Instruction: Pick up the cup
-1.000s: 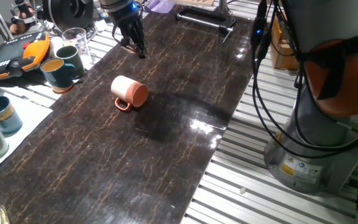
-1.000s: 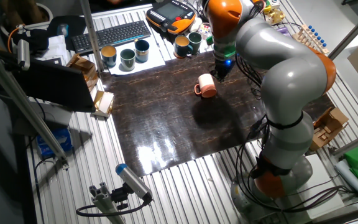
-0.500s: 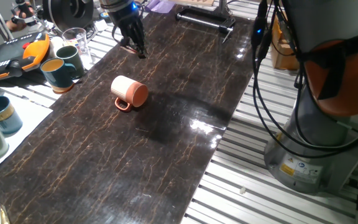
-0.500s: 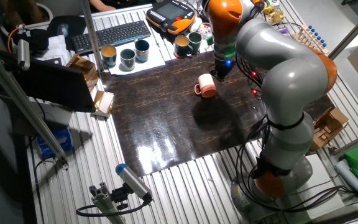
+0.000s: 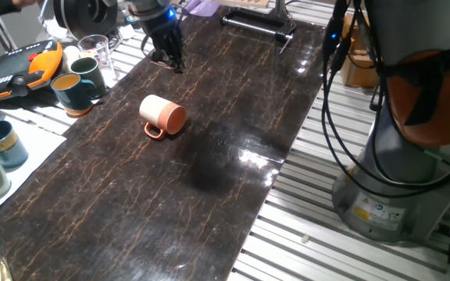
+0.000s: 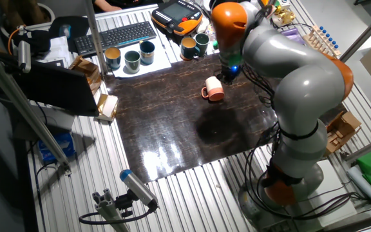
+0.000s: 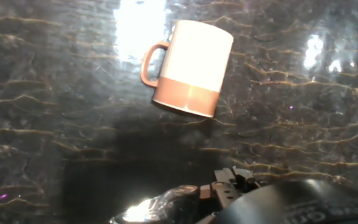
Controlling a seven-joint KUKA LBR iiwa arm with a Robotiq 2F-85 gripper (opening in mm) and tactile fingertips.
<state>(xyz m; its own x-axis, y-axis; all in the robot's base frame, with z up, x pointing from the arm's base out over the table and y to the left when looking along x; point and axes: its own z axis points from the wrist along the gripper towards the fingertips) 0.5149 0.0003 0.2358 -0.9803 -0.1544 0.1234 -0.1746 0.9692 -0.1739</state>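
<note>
cup – lying on its side on the table | gripper – hovering beyond it, holding nothing, finger spread unclear

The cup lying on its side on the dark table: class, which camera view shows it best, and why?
The hand view: the cup looks largest there, with cream body, salmon base and loop handle all plain. One fixed view shows it small on its side; the other fixed view shows it tiny, beside the arm.
</note>
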